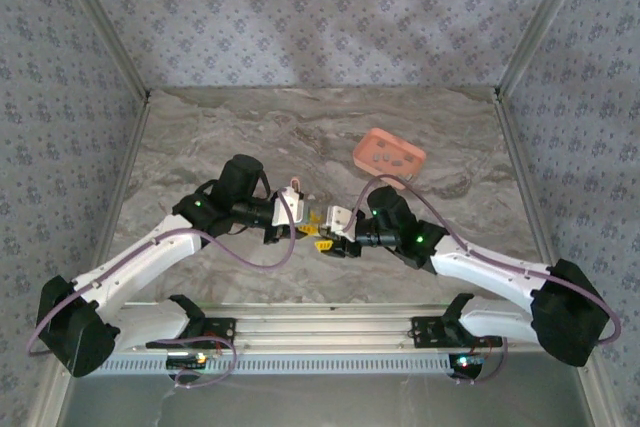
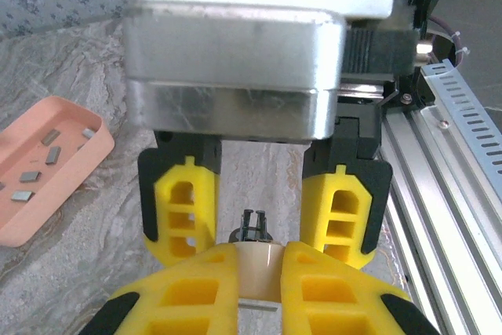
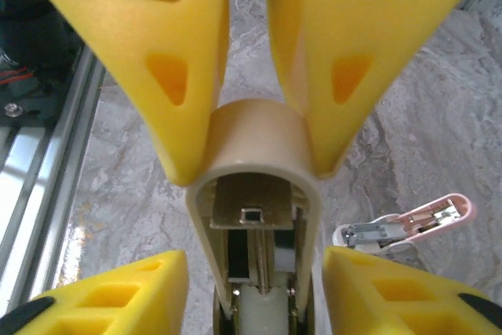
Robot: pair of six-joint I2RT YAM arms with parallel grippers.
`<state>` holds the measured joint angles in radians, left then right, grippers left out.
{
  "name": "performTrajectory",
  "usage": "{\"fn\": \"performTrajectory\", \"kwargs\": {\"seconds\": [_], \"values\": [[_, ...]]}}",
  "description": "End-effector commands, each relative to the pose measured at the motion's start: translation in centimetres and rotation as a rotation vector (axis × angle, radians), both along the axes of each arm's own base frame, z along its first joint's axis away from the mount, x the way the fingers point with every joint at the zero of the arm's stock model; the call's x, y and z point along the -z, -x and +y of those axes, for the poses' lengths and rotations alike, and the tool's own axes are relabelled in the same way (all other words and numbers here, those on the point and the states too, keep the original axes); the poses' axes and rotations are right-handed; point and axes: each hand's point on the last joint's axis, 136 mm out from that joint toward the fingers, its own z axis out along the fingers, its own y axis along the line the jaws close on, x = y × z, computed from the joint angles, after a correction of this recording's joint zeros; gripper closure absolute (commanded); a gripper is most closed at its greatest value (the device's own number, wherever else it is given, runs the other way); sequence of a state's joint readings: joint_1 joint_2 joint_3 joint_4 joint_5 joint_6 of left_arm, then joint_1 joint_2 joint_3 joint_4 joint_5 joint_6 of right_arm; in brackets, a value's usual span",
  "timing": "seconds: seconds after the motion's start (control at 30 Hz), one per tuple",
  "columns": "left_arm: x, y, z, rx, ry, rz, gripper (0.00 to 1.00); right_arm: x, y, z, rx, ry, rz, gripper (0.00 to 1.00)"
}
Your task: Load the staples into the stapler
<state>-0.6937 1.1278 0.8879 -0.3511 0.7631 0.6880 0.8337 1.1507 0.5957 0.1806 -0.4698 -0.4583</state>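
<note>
Pinching the beige stapler (image 3: 255,154) by its rounded end, the left gripper (image 2: 259,272) had its yellow fingers pressed against both sides of the body. The right gripper (image 3: 251,304) faced it, fingers spread wide to either side of the stapler's exposed magazine channel rather than closed on it. Small grey staples (image 2: 52,137) lay loose in the salmon-pink tray (image 2: 78,164) on the marble tabletop (image 1: 250,137), apart from the stapler and beyond the right arm.
</note>
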Motion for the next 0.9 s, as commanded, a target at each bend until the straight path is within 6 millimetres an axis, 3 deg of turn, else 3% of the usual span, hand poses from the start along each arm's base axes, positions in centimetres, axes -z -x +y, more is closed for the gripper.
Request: {"fn": "performTrajectory", "kwargs": {"seconds": [0.0, 0.17, 0.4, 0.73, 0.87], "values": [[-0.8, 0.3, -0.4, 0.027, 0.044, -0.003, 0.85, -1.7, 0.1, 0.8, -0.034, -0.041, -0.040, 0.64], [-0.5, -1.1, -0.3, -0.062, 0.058, -0.024, 0.79, -1.0, -0.7, 0.3, 0.010, -0.042, -0.048, 0.76], [-0.9, -4.1, 0.1, -0.269, 0.120, -0.033, 0.42, -0.5, -1.8, -0.5, 0.093, -0.040, -0.003, 0.79], [-0.7, -8.9, 3.2, -0.683, 0.198, 0.019, 0.12, 0.1, -6.1, -2.1, 0.404, -0.070, 0.155, 0.82], [-0.5, -10.1, 5.2, -0.836, 0.255, 0.021, 0.07, 0.7, -8.1, -3.1, 0.568, -0.065, 0.248, 0.82]]}}
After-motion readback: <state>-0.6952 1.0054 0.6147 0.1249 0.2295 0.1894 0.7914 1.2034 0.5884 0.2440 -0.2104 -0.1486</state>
